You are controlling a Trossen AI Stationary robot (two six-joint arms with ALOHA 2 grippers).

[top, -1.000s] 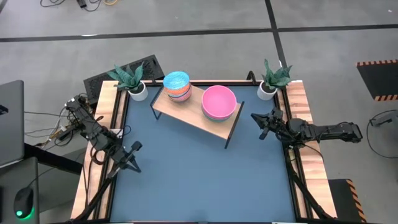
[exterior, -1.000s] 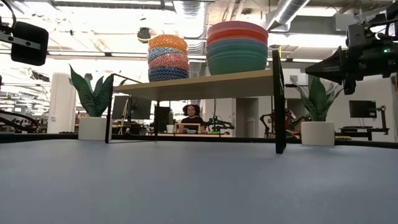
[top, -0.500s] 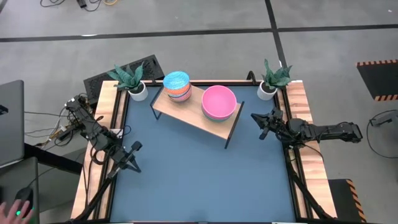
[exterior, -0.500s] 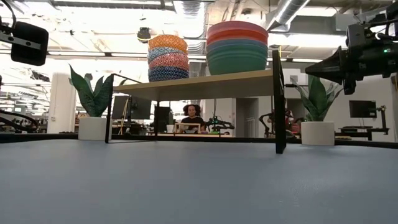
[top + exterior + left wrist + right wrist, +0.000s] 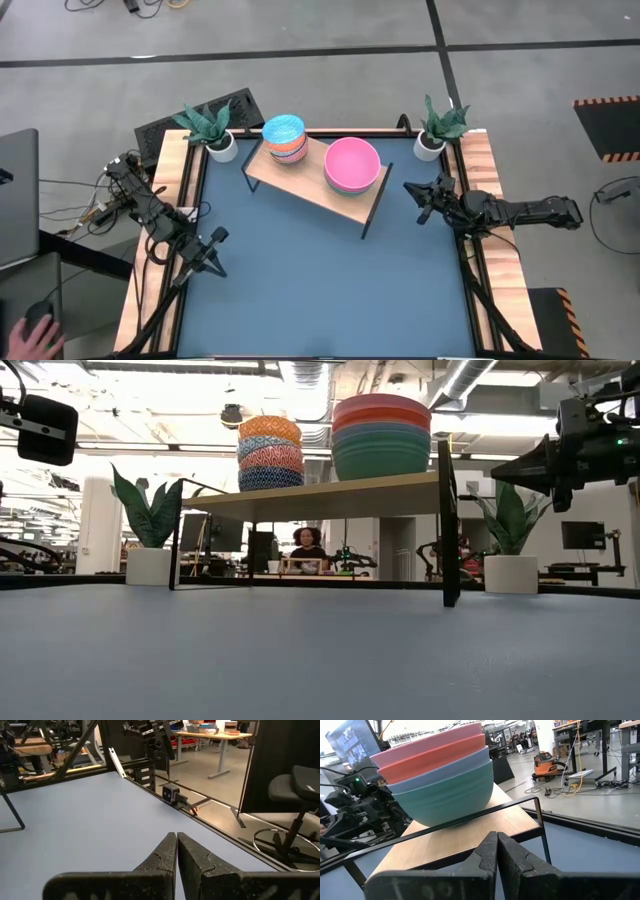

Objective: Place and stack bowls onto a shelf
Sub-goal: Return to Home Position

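Note:
The shelf [image 5: 312,185], a light wooden board on thin black legs, stands on the blue table near its far edge. On it sit two stacks: several larger plain bowls [image 5: 381,438], pink on top and green at the bottom, and several smaller patterned bowls [image 5: 270,452]. The right wrist view shows the plain bowls [image 5: 442,777] close ahead. My left gripper [image 5: 216,238] is shut and hovers near the table's left edge. My right gripper [image 5: 412,189] is shut, level, just right of the shelf. Neither touches anything.
Two small white pots with green plants stand at the far corners, one at the left [image 5: 222,146] and one at the right [image 5: 430,145]. Wooden rails [image 5: 487,180] line the table's left and right sides. A person's hand [image 5: 35,338] shows at a mouse, off the table's left side.
Both arms and the bowls have kept still. A person's hand has come into view by the mouse left of the table.

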